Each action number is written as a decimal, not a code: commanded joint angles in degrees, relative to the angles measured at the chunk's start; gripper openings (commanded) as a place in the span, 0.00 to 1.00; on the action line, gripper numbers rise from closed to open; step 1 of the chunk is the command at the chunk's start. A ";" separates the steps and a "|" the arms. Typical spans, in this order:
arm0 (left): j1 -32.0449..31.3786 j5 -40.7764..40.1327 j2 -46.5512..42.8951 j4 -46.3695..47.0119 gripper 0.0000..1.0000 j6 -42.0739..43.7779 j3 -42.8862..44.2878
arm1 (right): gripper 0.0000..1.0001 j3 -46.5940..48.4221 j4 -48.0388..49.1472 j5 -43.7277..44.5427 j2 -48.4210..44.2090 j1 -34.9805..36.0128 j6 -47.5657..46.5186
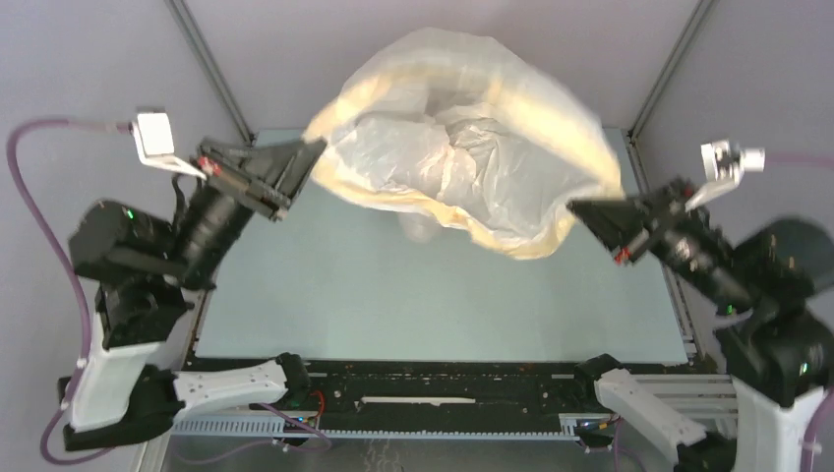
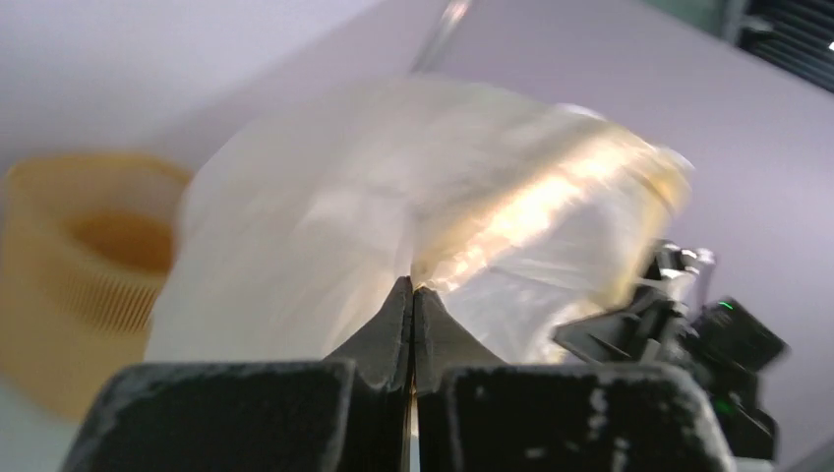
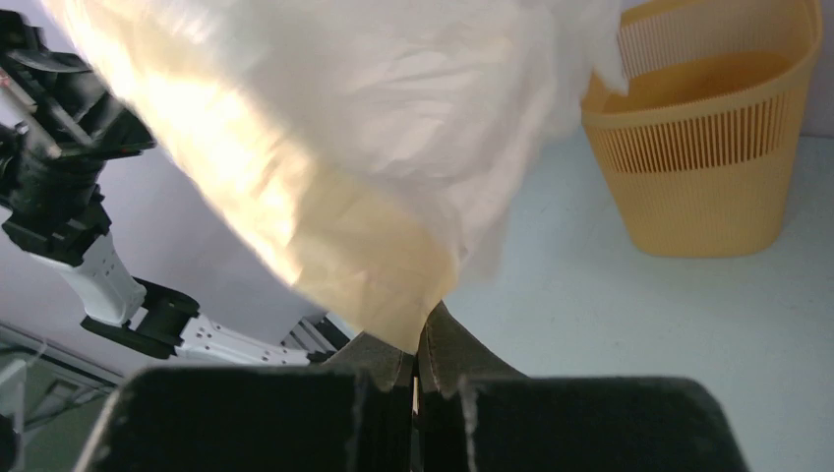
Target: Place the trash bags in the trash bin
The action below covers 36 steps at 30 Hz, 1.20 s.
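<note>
- Two arms are bolted at the near edge of the pale blue-green table [image 1: 393, 305], one on the left and one on the right. Both reach up and inward toward each other.
- The left gripper [image 1: 311, 147] points right. In its own wrist view the dark fingers [image 2: 393, 329] are pressed together on a fold of the bag's left rim.
- The right gripper [image 1: 577, 207] points left, slightly nearer than the left one. Its fingers [image 3: 447, 349] are likewise pinched together, on the yellow band at the right rim.
- One trash bag [image 1: 462, 147] hangs between the two grippers, raised off the table. Its mouth is stretched wide and faces up toward the top camera, with crinkled cream-white film sagging inside the pale yellow rim.
- One trash bin [image 3: 708, 167], orange-yellow with fine vertical slots, stands upright on the table beyond the bag, with its mouth open. The bag is outside it. From above, the bag hides the bin.
</note>
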 commanded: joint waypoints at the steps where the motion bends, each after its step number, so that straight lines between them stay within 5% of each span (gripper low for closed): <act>1: 0.17 -17.89 -4.30 -7.90 0.00 -13.73 -29.43 | 0.00 -28.42 5.48 0.99 -10.75 0.67 0.86; 6: 0.15 -7.91 -11.09 -7.76 0.00 -36.46 -57.58 | 0.00 -61.14 2.57 -7.83 -17.06 2.52 6.28; 10: -0.26 -6.91 -19.35 -5.21 0.00 -40.39 -65.20 | 0.00 -65.35 1.75 -5.05 -27.02 4.55 8.24; 13: -0.03 -10.31 -20.65 -3.88 0.00 -30.63 -55.37 | 0.00 -57.13 2.54 -4.32 -24.71 4.44 6.17; 18: 0.09 -6.60 -7.73 -5.41 0.00 -8.49 -16.06 | 0.00 -27.18 -3.74 -6.70 -8.22 4.62 1.80; 22: 0.09 -3.78 -0.63 -5.15 0.00 -3.23 5.46 | 0.00 -3.37 -4.69 -7.18 -1.19 5.22 1.87; 25: 0.09 -6.36 -6.50 1.24 0.00 -5.50 -5.38 | 0.00 -3.67 -1.59 -7.01 -2.45 5.24 2.15; 27: 0.05 -13.48 -12.06 1.31 0.00 -12.07 -18.16 | 0.00 -13.62 0.57 -6.81 -5.82 5.24 3.22; 32: 0.09 -18.35 -25.49 -10.72 0.00 -33.18 -45.99 | 0.00 -42.38 -0.49 -10.52 -12.03 5.42 5.40; 36: 0.09 -17.60 -36.11 -15.78 0.00 -42.04 -56.73 | 0.00 -51.04 -0.99 -11.03 -15.99 5.94 3.99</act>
